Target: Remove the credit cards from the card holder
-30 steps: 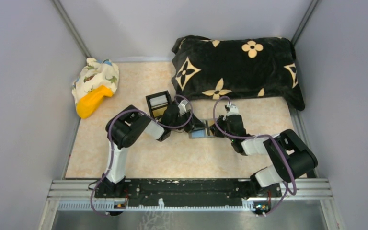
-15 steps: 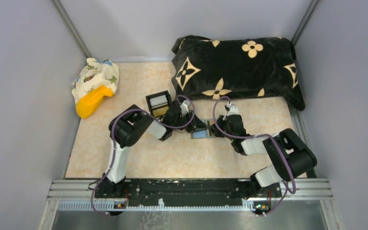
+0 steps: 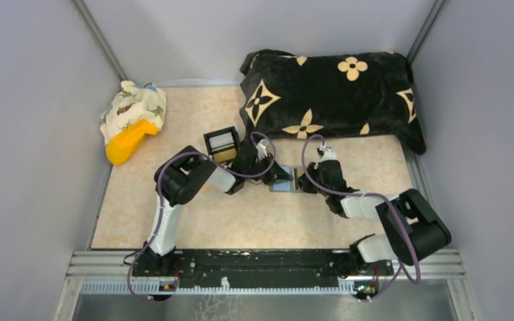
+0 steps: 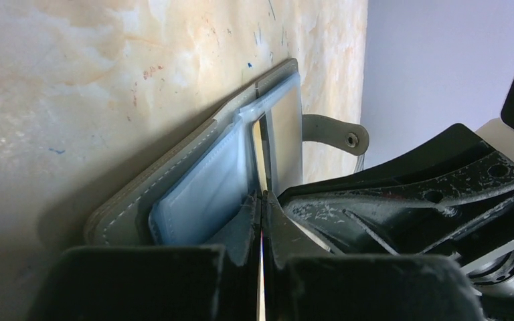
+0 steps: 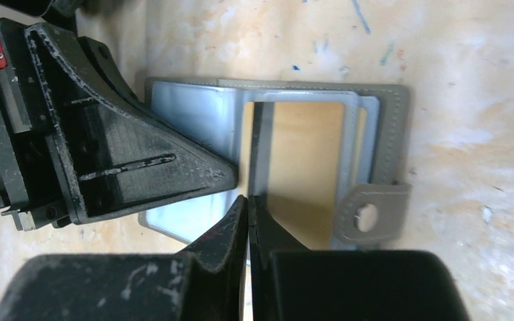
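Overhead, we see the card holder (image 3: pixel 285 184) lying open on the tabletop (image 3: pixel 194 221), the left gripper (image 3: pixel 271 175) and right gripper (image 3: pixel 306 179) meeting over it. From our left wrist, the left jaws are pressed together at a thin pale edge (image 4: pixel 258 144) in the holder's fold. From our right wrist, the right jaws are closed too, tips at that fold, the snap tab (image 5: pixel 368 214) just beside them

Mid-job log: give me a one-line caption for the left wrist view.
Open card holder on the table, left gripper shut at its thin upright leaf, right gripper close alongside.
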`<action>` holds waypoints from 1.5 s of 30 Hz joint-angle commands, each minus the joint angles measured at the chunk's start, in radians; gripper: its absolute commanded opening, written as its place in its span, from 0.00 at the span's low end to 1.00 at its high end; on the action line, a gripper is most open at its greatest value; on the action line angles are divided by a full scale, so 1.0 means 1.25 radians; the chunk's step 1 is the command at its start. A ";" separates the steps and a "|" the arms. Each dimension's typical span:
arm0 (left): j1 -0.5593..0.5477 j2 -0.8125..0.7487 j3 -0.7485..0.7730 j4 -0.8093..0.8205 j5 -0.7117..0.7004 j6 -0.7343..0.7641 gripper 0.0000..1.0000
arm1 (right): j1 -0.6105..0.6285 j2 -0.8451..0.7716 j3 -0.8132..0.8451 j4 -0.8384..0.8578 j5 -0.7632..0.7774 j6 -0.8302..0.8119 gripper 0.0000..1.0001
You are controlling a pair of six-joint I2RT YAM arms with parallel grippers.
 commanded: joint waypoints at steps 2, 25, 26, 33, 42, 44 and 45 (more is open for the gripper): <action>-0.006 0.012 0.013 0.004 0.001 0.013 0.00 | -0.032 -0.109 -0.009 -0.135 0.055 -0.029 0.03; 0.006 0.002 -0.008 -0.036 0.011 0.035 0.00 | -0.085 -0.049 -0.019 -0.117 0.025 -0.056 0.03; 0.008 0.000 -0.011 -0.036 0.012 0.035 0.00 | -0.085 -0.049 -0.019 -0.120 0.026 -0.056 0.03; 0.021 -0.017 -0.038 -0.038 0.015 0.035 0.00 | -0.085 -0.042 -0.013 -0.131 0.035 -0.051 0.03; 0.039 -0.030 -0.059 -0.037 0.017 0.038 0.00 | -0.085 -0.038 -0.010 -0.134 0.042 -0.048 0.03; 0.042 -0.031 -0.060 -0.037 0.016 0.039 0.00 | -0.085 -0.035 -0.009 -0.133 0.039 -0.049 0.03; 0.042 -0.029 -0.056 -0.039 0.016 0.039 0.00 | -0.085 -0.035 -0.009 -0.132 0.038 -0.050 0.03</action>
